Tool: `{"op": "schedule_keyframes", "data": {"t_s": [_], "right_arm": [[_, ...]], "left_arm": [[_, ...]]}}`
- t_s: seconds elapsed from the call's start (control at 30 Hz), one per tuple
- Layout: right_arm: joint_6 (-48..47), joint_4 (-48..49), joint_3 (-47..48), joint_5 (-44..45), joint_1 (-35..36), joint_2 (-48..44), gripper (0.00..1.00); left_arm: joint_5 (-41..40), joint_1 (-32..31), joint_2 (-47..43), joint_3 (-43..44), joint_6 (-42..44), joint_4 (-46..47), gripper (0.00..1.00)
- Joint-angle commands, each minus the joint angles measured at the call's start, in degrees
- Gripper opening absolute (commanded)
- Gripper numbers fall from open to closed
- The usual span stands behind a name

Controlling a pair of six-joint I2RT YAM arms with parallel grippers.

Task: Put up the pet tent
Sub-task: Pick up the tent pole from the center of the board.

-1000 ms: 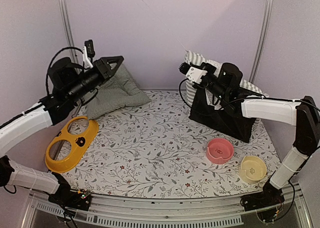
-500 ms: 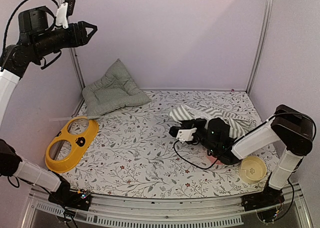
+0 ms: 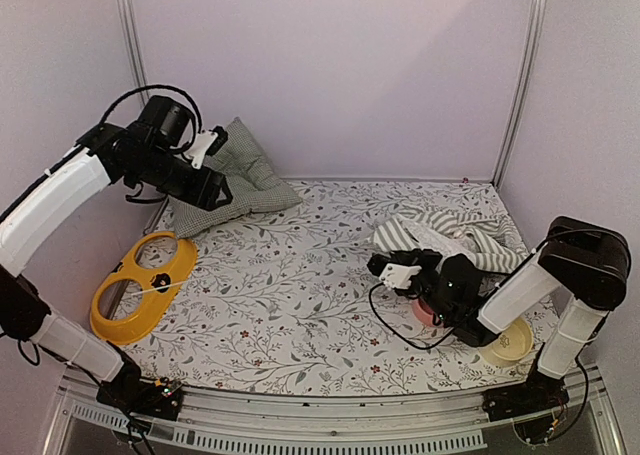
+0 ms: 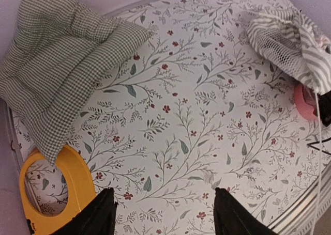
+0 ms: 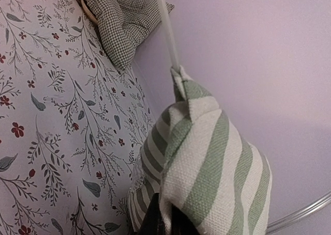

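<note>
Top external view: the table [image 3: 300,305] carries a white floral-print cover and is enclosed by pale lilac walls. A green checked cushion [image 3: 240,180] lies at the far left corner, and a yellow feeder [image 3: 140,287] lies along the left edge. The pet tent [image 3: 445,230] lies collapsed in a heap near the right edge. My right claw [image 3: 380,265] sits low at the heap's near-left side, clenched on a striped fabric corner from which a thin pole [image 5: 168,33] emerges. My left claw [image 4: 163,191] hangs released, fingers spread, above the far left corner, well apart from the tent.
</note>
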Motion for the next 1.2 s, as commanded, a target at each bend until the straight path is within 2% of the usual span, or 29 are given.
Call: {"op": "schedule_keyframes", "data": {"t_s": [0.0, 0.17, 0.37, 0.7, 0.8, 0.93, 1.17], "right_arm": [[0.49, 5.48, -1.68, 0.34, -0.99, -3.29, 0.00], [2.22, 2.94, -4.20, -1.55, -1.00, -6.67, 0.00], [4.17, -0.31, -5.93, -2.46, -0.24, -9.79, 0.00], [4.97, 2.75, -8.09, 1.80, 1.65, -6.82, 0.00], [4.72, 3.73, -8.23, 1.85, 1.92, -6.07, 0.00], [3.33, 6.16, -8.33, 2.73, 2.36, -4.59, 0.00], [2.66, 6.38, -8.56, 3.40, 2.88, -5.06, 0.00]], "left_arm": [[6.18, -3.38, 0.08, -5.45, -3.22, -4.00, 0.64], [18.00, -5.26, -4.05, -10.62, -6.25, -0.10, 0.65], [25.11, -5.37, -10.47, -15.38, -9.92, 1.42, 0.67], [33.77, -6.30, -21.72, -19.67, -18.53, 3.33, 0.67], [35.39, -10.20, -23.15, -23.38, -21.18, 2.94, 0.64], [35.07, -19.78, -23.58, -26.92, -26.37, 5.24, 0.61], [34.69, -26.12, -21.24, -24.92, -27.59, -0.74, 0.46]]}}
